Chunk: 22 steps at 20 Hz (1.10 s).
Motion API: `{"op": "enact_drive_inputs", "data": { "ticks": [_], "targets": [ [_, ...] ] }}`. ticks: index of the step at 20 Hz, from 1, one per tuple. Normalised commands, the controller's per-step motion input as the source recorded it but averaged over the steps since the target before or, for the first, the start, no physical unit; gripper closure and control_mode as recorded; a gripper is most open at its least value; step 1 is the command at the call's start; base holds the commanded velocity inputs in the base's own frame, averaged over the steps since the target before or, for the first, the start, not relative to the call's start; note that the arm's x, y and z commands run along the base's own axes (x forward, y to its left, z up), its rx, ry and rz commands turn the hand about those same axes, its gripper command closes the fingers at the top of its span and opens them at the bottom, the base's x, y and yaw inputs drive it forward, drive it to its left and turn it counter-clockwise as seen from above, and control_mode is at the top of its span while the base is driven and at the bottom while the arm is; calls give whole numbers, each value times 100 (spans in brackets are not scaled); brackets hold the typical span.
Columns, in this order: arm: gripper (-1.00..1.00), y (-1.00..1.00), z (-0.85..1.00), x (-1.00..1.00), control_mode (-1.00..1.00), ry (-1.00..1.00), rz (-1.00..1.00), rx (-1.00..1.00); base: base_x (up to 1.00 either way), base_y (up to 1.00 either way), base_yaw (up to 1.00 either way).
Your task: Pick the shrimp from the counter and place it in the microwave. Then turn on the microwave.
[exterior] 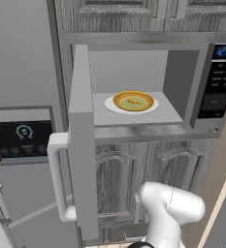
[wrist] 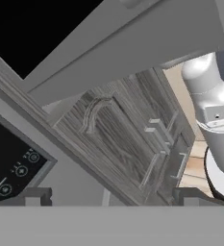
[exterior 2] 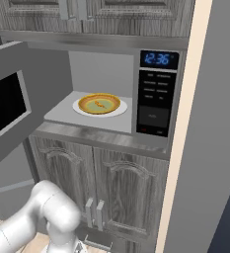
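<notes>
Shrimp: we see the shrimp [exterior: 133,101] lying in a yellow bowl [exterior: 133,100] on a white plate [exterior: 115,106], well inside the microwave [exterior 2: 106,64].
Door: the microwave door [exterior: 81,140] stands swung wide, its pale handle [exterior: 58,177] facing outward.
End effector: in the hand view we see the end effector [wrist: 111,196] out in front of the fridge, fingertips [wrist: 34,196] spread apart, holding nothing.
Step in hand: we judge closing the door comes next.
Doing it well: we should push on the door's outer face near the handle edge, sweep along its hinge arc, then reach the keypad [exterior 2: 156,106].
</notes>
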Motion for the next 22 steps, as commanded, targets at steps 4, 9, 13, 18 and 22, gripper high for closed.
{"op": "enact_drive_inputs", "data": {
  "ticks": [4, 9, 13, 18, 22],
  "targets": [
    [-100, 26, -28, 12, -100, 0, -4, 5, 0, 0, 0],
    [-100, 22, -25, 19, -100, 0, -1, 6, 0, 0, 0],
    [-100, 17, -25, 18, -100, 0, 0, 7, 0, 0, 0],
    [-100, 12, -24, 20, -100, 0, 0, 9, 0, 0, 0],
    [-100, 7, -23, 18, -100, 0, 0, 11, 0, 0, 0]
  ]
}}
